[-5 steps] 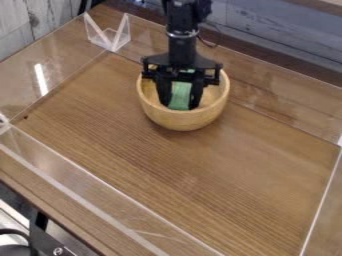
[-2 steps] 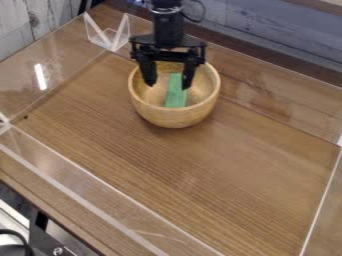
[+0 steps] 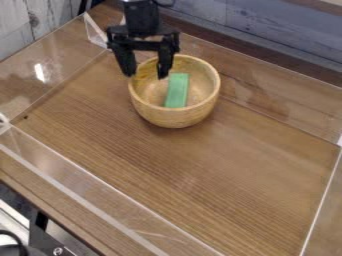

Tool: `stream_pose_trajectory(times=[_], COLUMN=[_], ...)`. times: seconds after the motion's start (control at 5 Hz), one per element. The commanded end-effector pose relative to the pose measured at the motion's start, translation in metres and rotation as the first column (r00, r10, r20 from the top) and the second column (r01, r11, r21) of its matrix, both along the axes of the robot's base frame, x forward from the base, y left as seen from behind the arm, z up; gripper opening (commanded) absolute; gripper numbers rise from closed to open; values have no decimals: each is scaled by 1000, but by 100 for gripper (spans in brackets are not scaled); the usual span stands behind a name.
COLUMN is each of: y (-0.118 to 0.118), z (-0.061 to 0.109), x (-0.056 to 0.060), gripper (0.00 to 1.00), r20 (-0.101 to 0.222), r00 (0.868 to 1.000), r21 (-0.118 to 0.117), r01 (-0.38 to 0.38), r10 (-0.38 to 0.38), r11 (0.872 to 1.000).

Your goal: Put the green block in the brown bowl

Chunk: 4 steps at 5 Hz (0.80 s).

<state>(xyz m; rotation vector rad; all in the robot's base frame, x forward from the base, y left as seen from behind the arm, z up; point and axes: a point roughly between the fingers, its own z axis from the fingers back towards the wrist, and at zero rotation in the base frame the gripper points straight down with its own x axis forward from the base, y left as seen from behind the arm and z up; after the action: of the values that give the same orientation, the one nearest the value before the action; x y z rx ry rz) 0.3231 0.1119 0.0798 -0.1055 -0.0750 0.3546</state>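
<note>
- Gripper [image 3: 144,64] stood open and empty, jaws spread wide, up over the far-left rim of the brown bowl [image 3: 150,108].
- A second earlier sat down inside the bowl, clamped around the green block [image 3: 177,90]; since then let go, lifted, slid off toward the back left.
- Left the block lying inside the bowl, leaning along the inner wall, touched by nothing.
- Bowl itself ended up a bit further left on the wooden table [image 3: 201,190] than before.
- Judged the placement done; only pulling clear seemed left.
</note>
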Motion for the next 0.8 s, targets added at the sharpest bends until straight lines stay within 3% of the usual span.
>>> stream_pose_trajectory(times=[0.0,0.4,0.6], y=[19,27,22], z=[27,33,34], x=[10,18,21], gripper=[100,100,100], r20=[74,90,91], r00=[997,992,993], r21=[16,3,-1], r01=[8,-85,-75], r10=[-9,85,75], r11=[1000,996,997])
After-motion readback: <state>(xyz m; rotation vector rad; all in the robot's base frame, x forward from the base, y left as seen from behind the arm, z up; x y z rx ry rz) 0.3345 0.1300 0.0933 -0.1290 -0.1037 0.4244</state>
